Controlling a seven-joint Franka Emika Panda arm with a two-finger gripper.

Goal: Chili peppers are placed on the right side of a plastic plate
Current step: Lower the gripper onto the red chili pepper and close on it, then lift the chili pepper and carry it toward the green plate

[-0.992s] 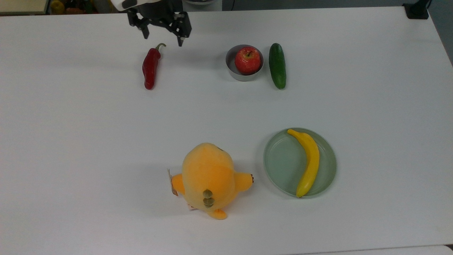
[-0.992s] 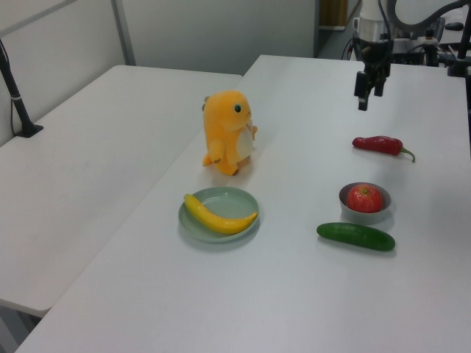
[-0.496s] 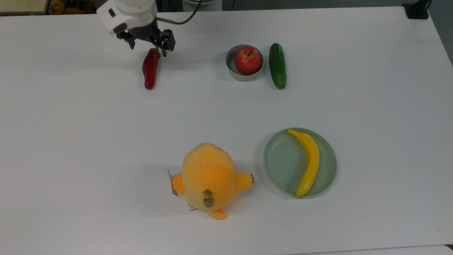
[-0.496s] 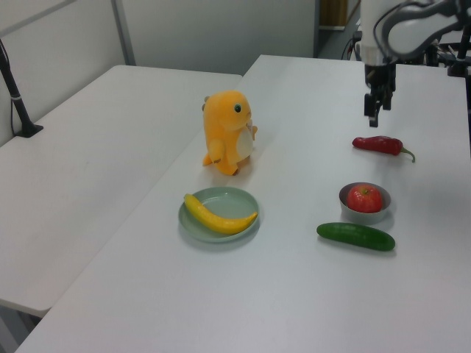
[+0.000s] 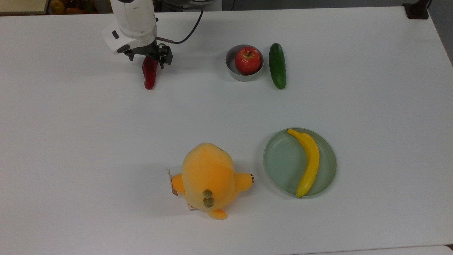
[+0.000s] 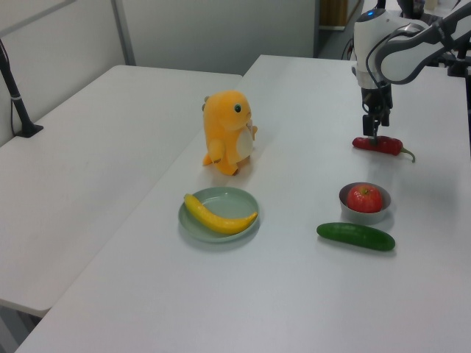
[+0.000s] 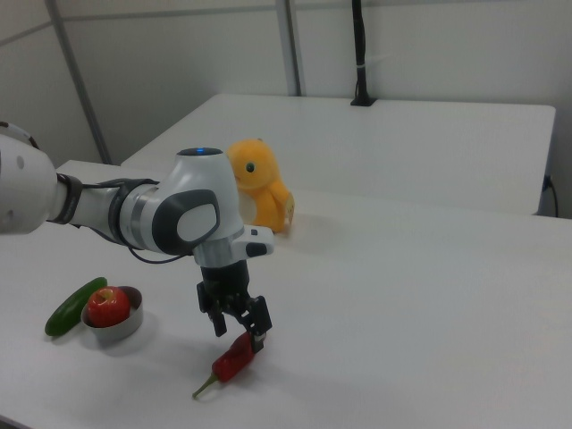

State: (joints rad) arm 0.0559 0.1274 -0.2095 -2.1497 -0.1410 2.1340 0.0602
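Note:
The red chili pepper (image 5: 149, 77) lies on the white table at the top view's upper left, its stem end hidden under the arm. My gripper (image 5: 148, 59) hangs open just over the pepper, one finger on each side, nothing held. In the left view the gripper (image 6: 374, 129) is right above the chili pepper (image 6: 380, 144); in the right view the gripper (image 7: 238, 327) hovers just over the chili pepper (image 7: 232, 360). The pale-green plastic plate (image 5: 279, 159) sits at the top view's lower right, far from the gripper, and appears as the plate (image 6: 239, 203) in the left view.
A yellow banana (image 5: 308, 161) lies in the plate's right half in the top view. A red apple (image 5: 247, 60) sits in a small grey bowl (image 5: 231, 69), with a dark green cucumber (image 5: 277, 65) beside it. An orange plush toy (image 5: 208, 179) stands left of the plate.
The arm has swung from beyond the pepper's stem end to directly over it and come down close to it. The pepper and everything else have stayed put.

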